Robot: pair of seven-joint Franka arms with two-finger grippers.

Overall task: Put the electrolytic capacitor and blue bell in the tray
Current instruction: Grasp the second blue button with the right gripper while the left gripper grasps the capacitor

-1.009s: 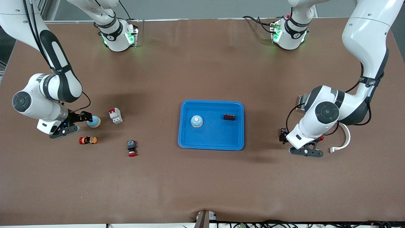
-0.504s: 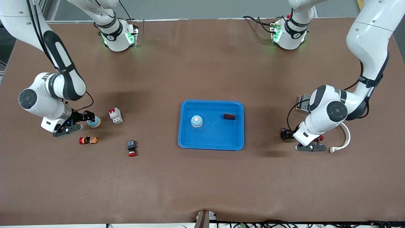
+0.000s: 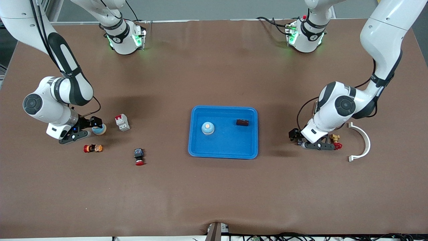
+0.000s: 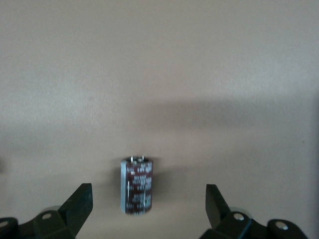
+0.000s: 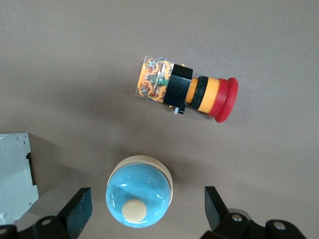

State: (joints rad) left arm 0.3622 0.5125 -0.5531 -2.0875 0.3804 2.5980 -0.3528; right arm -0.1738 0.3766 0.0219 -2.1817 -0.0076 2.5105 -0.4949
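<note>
The bright-blue tray [image 3: 223, 147] lies mid-table. In it rest a blue bell [image 3: 207, 128] and a dark electrolytic capacitor [image 3: 242, 122]. A second blue bell [image 3: 99, 129] [image 5: 139, 197] stands on the table toward the right arm's end. My right gripper [image 3: 95, 124] [image 5: 147, 199] hangs over it, open, a finger on each side and apart from it. Another dark capacitor [image 4: 136, 185] lies on the table toward the left arm's end. Over it my left gripper [image 3: 295, 135] [image 4: 148, 196] is open, its fingers well clear of the capacitor.
Near the second bell are a red-and-white breaker [image 3: 122, 122], an orange emergency button [image 3: 93, 148] [image 5: 187, 89] and a red-capped push button [image 3: 139, 156]. By the left arm lie a white curved piece [image 3: 361, 142] and small yellow and red parts [image 3: 335, 140].
The left arm has swung toward the tray and away from the front camera, uncovering the white curved piece. The right gripper has edged over the second bell. Both grippers stay open.
</note>
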